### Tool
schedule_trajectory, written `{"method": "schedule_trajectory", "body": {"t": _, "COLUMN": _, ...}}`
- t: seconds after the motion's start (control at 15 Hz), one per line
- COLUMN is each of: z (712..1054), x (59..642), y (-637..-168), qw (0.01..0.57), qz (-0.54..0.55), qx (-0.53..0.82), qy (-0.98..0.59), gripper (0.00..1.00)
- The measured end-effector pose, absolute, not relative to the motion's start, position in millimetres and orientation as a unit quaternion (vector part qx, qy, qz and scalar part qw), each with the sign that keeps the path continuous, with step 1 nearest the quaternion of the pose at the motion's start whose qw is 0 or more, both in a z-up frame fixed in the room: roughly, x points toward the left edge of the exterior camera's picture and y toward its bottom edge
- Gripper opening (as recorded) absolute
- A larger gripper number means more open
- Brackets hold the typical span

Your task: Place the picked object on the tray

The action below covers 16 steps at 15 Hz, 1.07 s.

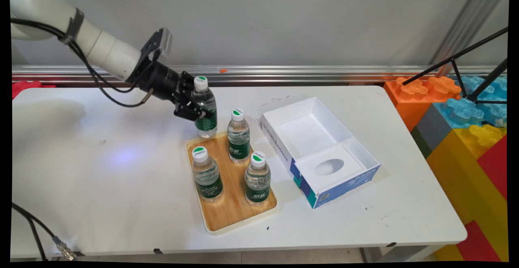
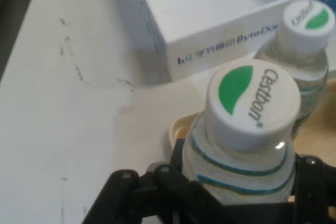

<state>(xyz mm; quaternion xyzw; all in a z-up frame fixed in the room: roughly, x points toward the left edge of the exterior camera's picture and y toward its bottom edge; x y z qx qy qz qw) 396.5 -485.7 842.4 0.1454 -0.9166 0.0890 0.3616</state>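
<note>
As I look from the left of the white table, the gripper comes in at a slant with its jaws clenched on a water bottle at the far left corner of the bamboo tray. In the hand view that same bottle sits between the black linkage, gripped round its upper body just under the white cap. Its base is lifted clear of the tray.

Next along stand three more bottles on the tray: one at the near left, one toward the far side, one at the near right, all upright and apart from each other.

To the right of the tray lies an open white box with a blue side (an oval hollow is cut in its insert).

I judge the held bottle full and so fairly heavy, its thin plastic wall smooth and liable to give under pressure; the stiffer shoulder below the cap looks the sounder place to hold.
</note>
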Motion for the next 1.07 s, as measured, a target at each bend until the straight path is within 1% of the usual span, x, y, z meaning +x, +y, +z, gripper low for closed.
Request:
{"method": "schedule_trajectory", "body": {"t": 0.47, "z": 815, "x": 400, "y": -489, "qw": 0.358, "qz": 0.068, "qx": 0.103, "qy": -0.926, "gripper": 0.0}}
{"method": "schedule_trajectory", "body": {"t": 1.07, "z": 793, "x": 401, "y": -487, "qw": 0.346, "qz": 0.041, "qx": 0.07, "qy": -0.935, "gripper": 0.0}}
